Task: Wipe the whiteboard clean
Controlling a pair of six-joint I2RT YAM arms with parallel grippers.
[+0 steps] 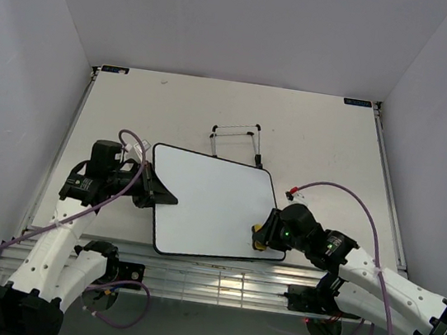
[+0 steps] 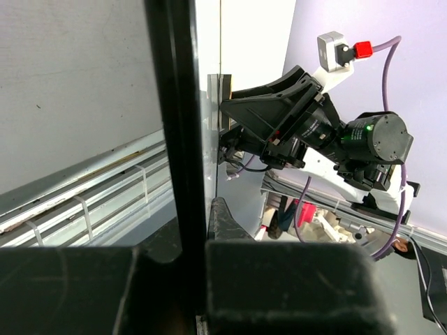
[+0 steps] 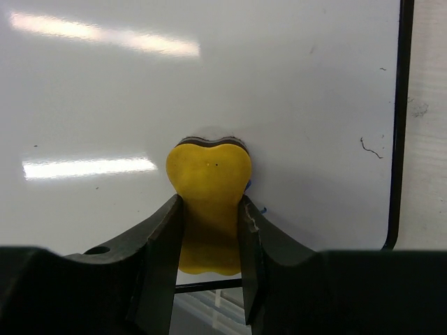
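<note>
Nearest the arm bases, the right gripper (image 3: 209,204) is seen clamped on the yellow eraser (image 3: 208,174), one jaw against each flank. The eraser's face is set against the whiteboard (image 1: 211,199). A small blue trace (image 3: 261,208) is visible just beside the eraser at its 4 o'clock. It could well be missed, being half hidden by the finger. A stroke pushed toward 4 o'clock would probably carry the eraser over the black frame and off the surface. Pressure applied this far from the other grip may also pivot the board.

The board is propped at a slant by the table's front edge, and the eraser is placed near its corner, at about 4 o'clock from its centre. At the 9 o'clock edge, the left gripper (image 1: 156,190) is closed on the frame. Beyond, at 12 o'clock, the wire stand (image 1: 236,138) is seen at the far edge.
</note>
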